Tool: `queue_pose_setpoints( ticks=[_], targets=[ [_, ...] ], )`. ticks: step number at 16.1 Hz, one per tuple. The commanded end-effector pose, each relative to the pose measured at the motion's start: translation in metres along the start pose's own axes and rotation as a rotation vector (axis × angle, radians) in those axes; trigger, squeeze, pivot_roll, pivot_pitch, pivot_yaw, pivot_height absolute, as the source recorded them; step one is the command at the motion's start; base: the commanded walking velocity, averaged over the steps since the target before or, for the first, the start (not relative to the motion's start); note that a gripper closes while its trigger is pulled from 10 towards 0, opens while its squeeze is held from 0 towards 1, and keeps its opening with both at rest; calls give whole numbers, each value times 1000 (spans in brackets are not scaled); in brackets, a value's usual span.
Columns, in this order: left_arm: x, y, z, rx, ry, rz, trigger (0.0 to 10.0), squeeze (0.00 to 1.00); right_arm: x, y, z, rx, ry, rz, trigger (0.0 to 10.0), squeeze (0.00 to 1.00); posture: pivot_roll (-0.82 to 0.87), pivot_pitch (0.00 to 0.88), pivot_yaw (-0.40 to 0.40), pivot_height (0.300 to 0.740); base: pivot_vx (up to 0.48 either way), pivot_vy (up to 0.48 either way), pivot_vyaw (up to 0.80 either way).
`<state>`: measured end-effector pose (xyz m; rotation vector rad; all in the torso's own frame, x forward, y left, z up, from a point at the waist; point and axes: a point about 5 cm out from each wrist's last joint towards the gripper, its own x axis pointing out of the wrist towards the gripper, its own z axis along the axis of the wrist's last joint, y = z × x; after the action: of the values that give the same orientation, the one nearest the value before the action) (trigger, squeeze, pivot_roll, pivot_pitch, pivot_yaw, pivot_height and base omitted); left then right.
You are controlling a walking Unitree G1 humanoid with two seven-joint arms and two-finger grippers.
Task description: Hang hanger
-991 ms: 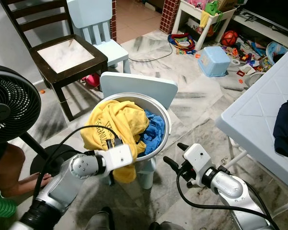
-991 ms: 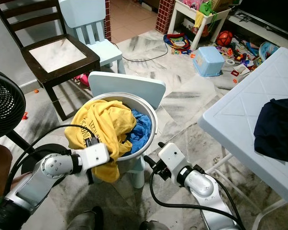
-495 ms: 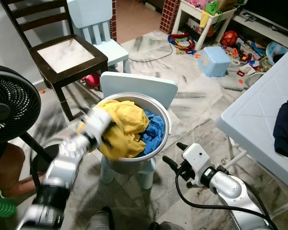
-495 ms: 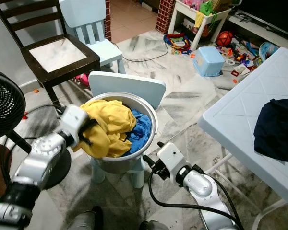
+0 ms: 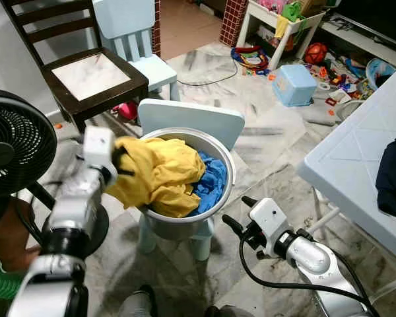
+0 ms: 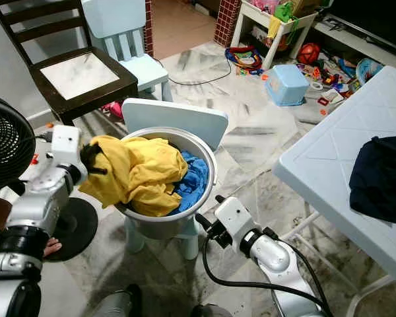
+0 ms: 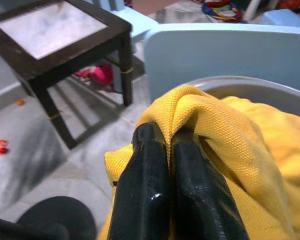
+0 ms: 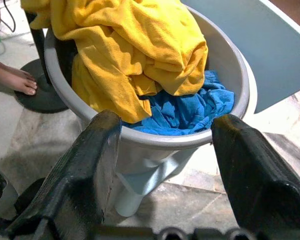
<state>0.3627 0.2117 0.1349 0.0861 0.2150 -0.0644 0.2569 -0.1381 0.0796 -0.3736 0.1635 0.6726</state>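
lifting yellow shirt (image 5: 160, 173) higher w/ left hand (image 5: 122, 160)

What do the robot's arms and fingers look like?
Both arms are shiny silver tubes with white boxy wrist blocks and looping black cables. The left gripper and right gripper each have two long, glossy black fingers.

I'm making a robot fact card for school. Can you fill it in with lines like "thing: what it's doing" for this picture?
left gripper: shut on the yellow shirt, holding a fold of it up at the basin's left side
right gripper: open, low in front of the basin, holding nothing
basin: grey, sitting on a small light blue chair
blue cloth: in the basin, under the yellow shirt
table: white, to the right, dark garment on it
fan: black, at the left
hanger: can't see one
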Motion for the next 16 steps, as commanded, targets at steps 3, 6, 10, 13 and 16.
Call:
queue_pose_setpoints(
  ticks=[3,6,10,13,16],
  targets=[
    [6,-4,2,81,15,-22,10000,0,-3,2,-3,-5,12,-1,10000,0,-29,151,-106,740,0,0,0],
    [11,-4,22,95,-84,57,10000,0,-4,2,-3,-6,12,-3,10000,0,-35,153,-103,740,0,0,0],
    [14,-13,18,-5,-57,-12,0,910,-4,2,-2,0,4,-25,10000,0,-36,155,-99,740,0,0,0],
    [14,-32,7,15,-14,-124,10000,1000,-4,1,-2,0,3,-31,10000,0,-36,155,-99,740,0,0,0],
    [12,-51,-6,58,20,-213,10000,1000,-4,1,-1,2,2,-41,10000,0,-36,157,-94,740,0,0,0]
  ],
)
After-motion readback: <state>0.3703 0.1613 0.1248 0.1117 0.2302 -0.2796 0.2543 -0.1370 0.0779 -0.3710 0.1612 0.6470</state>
